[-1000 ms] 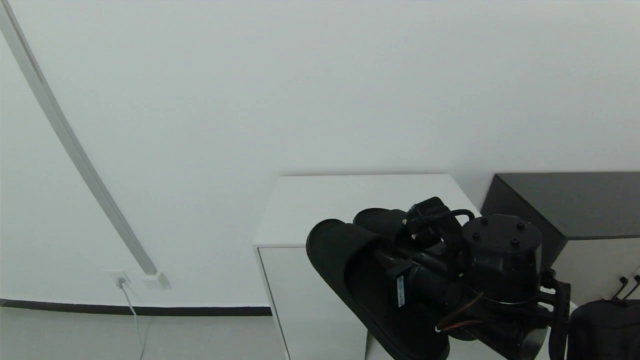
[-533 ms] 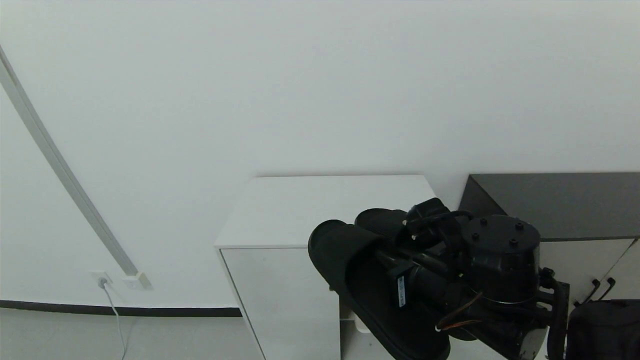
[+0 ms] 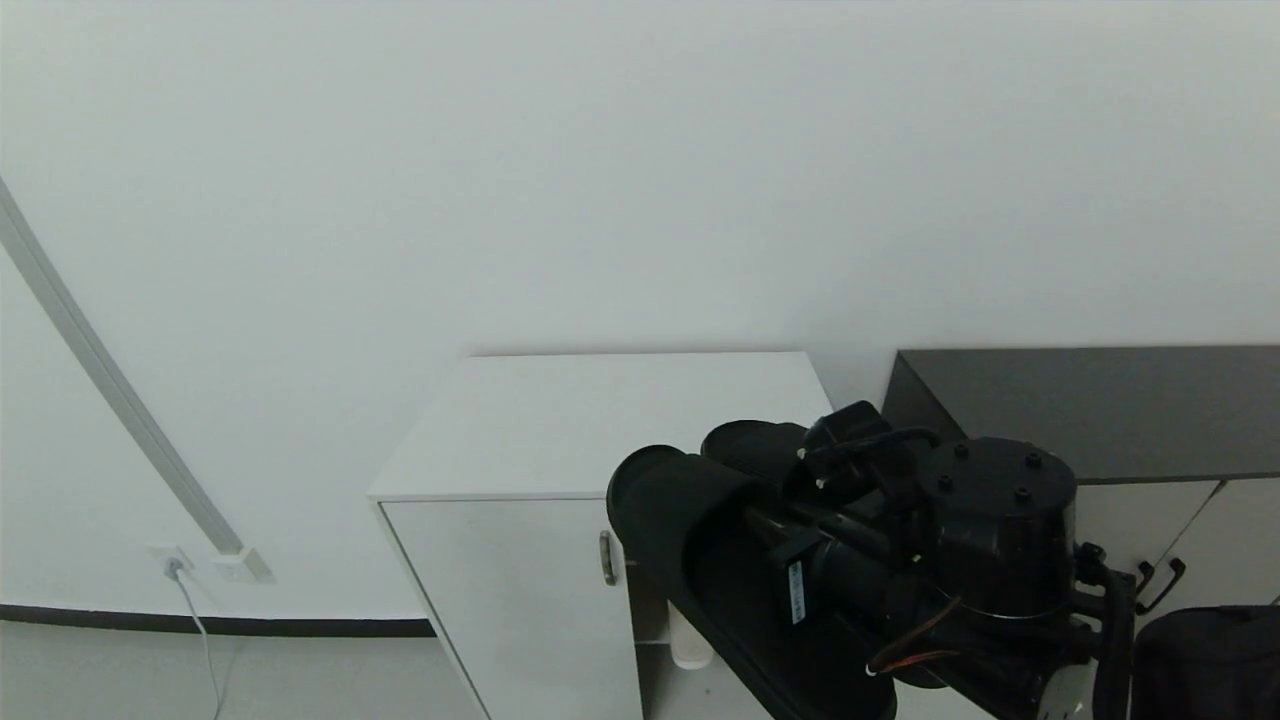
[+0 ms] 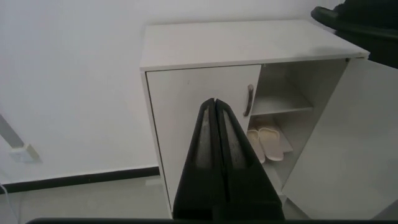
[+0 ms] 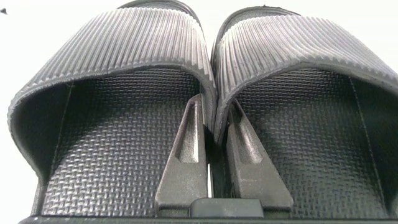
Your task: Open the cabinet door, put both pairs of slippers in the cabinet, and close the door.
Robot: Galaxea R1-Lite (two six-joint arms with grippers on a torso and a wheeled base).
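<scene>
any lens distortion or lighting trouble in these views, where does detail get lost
Head view: the conduit bows, a wide-lens curve; the black slippers read as one flat dark mass against the bright wall. Left wrist view: the open cabinet is shaded inside, yet the pale slippers there are readable. Right wrist view: the black slippers' ribs are washed pale by glare, and the footbeds under the straps are in dark shadow.

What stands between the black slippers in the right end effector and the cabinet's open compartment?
Nothing visible does. The right end effector holds the black slippers in front of the cabinet, whose open door is swung aside. A light pair of slippers lies inside it.
</scene>
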